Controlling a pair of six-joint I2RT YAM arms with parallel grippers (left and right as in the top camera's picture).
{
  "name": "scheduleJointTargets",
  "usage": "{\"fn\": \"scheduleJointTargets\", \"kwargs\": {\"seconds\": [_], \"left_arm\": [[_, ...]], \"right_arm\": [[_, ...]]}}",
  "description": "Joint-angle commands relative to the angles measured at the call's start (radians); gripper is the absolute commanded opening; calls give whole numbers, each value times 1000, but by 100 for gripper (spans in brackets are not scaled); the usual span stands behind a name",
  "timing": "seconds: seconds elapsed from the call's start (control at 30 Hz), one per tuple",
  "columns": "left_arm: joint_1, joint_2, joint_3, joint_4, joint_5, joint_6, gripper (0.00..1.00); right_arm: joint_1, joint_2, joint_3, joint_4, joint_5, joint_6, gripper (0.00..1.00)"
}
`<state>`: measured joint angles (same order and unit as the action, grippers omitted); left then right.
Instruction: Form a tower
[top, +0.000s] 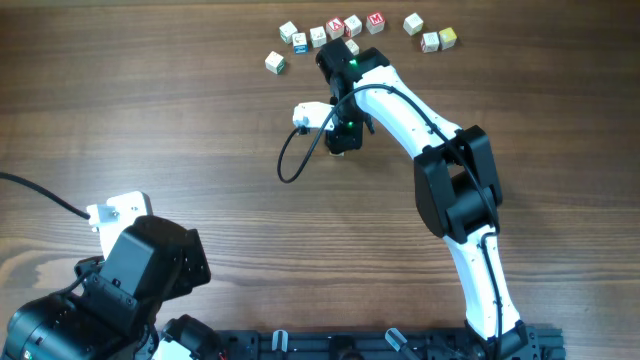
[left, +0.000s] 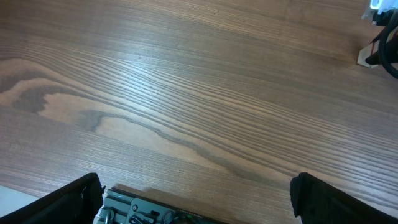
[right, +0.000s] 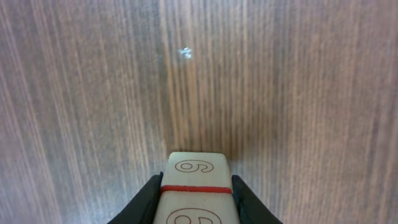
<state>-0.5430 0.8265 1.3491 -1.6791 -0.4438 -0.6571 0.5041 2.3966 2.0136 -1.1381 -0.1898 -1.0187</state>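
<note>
My right gripper (right: 196, 190) is shut on a cream wooden cube (right: 196, 168) with outlined 6 marks and a red line across it. In the overhead view this gripper (top: 341, 142) points down at the table just below the row of cubes and hides the cube. The left wrist view catches a cream corner of that cube (left: 364, 58) low at the table. No tower shows in any view. My left gripper (left: 199, 199) stands wide open over bare wood with nothing between its fingers.
Several loose letter cubes (top: 353, 25) lie in a row at the table's far edge. One cube (top: 275, 62) sits apart to the left, and three more (top: 438, 39) lie to the right. A black cable (top: 290, 160) loops left of the right wrist.
</note>
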Motion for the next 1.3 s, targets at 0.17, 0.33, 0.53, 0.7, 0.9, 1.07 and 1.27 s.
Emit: {"fn": "scheduleJointTargets", "kwargs": {"seconds": [0.17,0.33,0.53,0.7,0.9,1.07,1.27], "left_arm": [[5,-1,-1,2,-2,-10,100],[5,-1,-1,2,-2,-10,100],[5,-1,-1,2,-2,-10,100],[5,-1,-1,2,-2,-10,100],[5,-1,-1,2,-2,-10,100],[5,-1,-1,2,-2,-10,100],[5,-1,-1,2,-2,-10,100]], "right_arm": [[-11,25,-11,27,37,-13,46],[-11,25,-11,27,37,-13,53],[-11,21,-11,27,37,-13,54],[-11,-7,-11,28,37,-14,58],[-3,-11,-11,40,41,-14,60],[-1,-12,-8,56,67,-13,67],[6,-14,9,48,67,-5,88]]}}
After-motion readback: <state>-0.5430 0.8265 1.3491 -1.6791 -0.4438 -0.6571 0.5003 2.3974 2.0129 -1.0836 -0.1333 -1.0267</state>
